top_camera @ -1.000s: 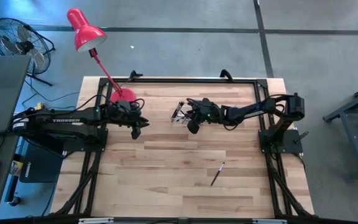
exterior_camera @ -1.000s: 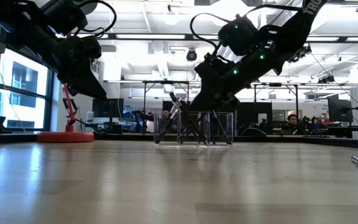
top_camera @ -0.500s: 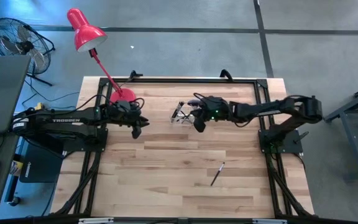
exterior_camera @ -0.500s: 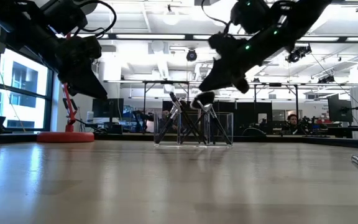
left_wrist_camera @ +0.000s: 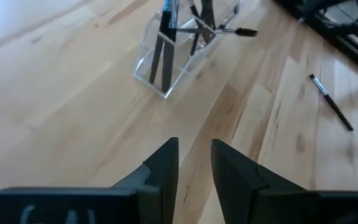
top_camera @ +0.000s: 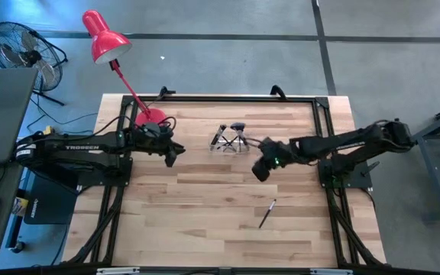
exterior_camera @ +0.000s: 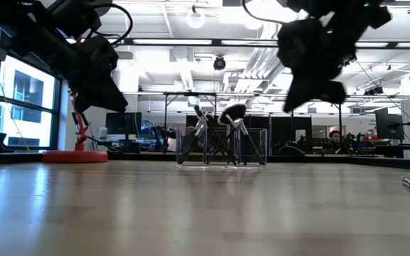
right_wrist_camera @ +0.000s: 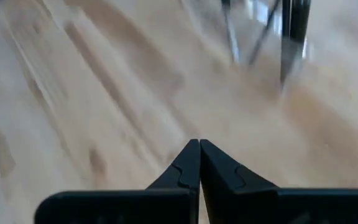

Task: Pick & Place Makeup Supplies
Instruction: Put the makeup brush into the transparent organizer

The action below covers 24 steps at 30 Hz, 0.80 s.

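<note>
A small clear holder stands on the far middle of the table with several thin brushes and liners leaning in it, among them one with a fluffy black head. One more dark liner lies flat on the wood toward the near right, and it also shows in the left wrist view. My right gripper hovers shut between the holder and that liner, above the table. My left gripper hangs open left of the holder, holding nothing.
A red desk lamp stands with its base on the far left corner. Black frame rails line the table's edges. Bare wood stretches across the near half. A fan and a laptop sit off the table to the left.
My right gripper has drawn back from over the holder toward the table's near right and risen, ending between the holder and the lying liner. The fluffy-headed brush now shows standing in the holder, clear of the gripper.
</note>
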Each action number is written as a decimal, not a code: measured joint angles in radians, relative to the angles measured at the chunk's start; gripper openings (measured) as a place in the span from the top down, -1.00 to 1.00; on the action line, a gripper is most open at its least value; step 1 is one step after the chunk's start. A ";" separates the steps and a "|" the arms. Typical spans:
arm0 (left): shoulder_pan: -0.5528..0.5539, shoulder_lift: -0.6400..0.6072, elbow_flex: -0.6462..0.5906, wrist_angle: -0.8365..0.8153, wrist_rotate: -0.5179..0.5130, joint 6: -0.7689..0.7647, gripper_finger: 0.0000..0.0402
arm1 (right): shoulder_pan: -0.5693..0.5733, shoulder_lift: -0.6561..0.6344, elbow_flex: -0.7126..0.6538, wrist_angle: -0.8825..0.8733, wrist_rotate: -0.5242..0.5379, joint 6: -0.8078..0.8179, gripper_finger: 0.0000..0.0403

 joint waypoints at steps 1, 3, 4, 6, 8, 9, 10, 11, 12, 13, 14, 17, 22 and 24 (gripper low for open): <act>-0.006 0.003 0.000 0.000 -0.001 -0.019 0.54 | 0.018 -0.003 0.000 -0.035 -0.015 0.038 0.99; -0.028 0.011 0.000 0.002 -0.017 -0.048 0.54 | 0.064 -0.005 0.000 -0.097 -0.019 0.107 0.99; -0.042 0.017 0.000 0.002 -0.028 -0.060 0.54 | 0.087 -0.005 0.000 -0.126 -0.019 0.136 0.99; -0.070 0.033 0.000 0.001 -0.051 -0.086 0.54 | 0.139 -0.005 0.000 -0.173 -0.012 0.200 0.99; -0.099 0.048 0.000 0.002 -0.073 -0.113 0.54 | 0.190 -0.005 0.000 -0.209 -0.001 0.282 1.00; -0.112 0.055 0.000 0.003 -0.081 -0.125 0.54 | 0.216 -0.005 0.000 -0.224 0.006 0.324 1.00; -0.126 0.061 0.000 0.001 -0.095 -0.138 0.54 | 0.243 -0.005 0.000 -0.233 0.015 0.371 1.00; -0.140 0.068 0.000 0.002 -0.102 -0.148 0.54 | 0.269 -0.005 0.000 -0.242 0.020 0.417 1.00; -0.152 0.075 0.000 0.004 -0.112 -0.158 0.54 | 0.292 -0.005 0.000 -0.250 0.021 0.461 1.00; -0.164 0.082 0.000 0.003 -0.125 -0.166 0.54 | 0.317 -0.005 0.000 -0.254 0.021 0.504 1.00; -0.176 0.087 0.000 0.001 -0.128 -0.169 0.54 | 0.341 -0.005 0.000 -0.256 0.021 0.547 1.00; -0.201 0.094 0.000 0.004 -0.134 -0.167 0.54 | 0.413 -0.005 0.000 -0.258 0.028 0.686 1.00; -0.208 0.095 0.000 0.003 -0.129 -0.117 0.54 | 0.522 0.049 0.051 -0.330 0.054 0.952 1.00; -0.208 0.095 0.000 0.004 -0.120 -0.096 0.54 | 0.552 0.107 0.125 -0.405 0.043 1.039 1.00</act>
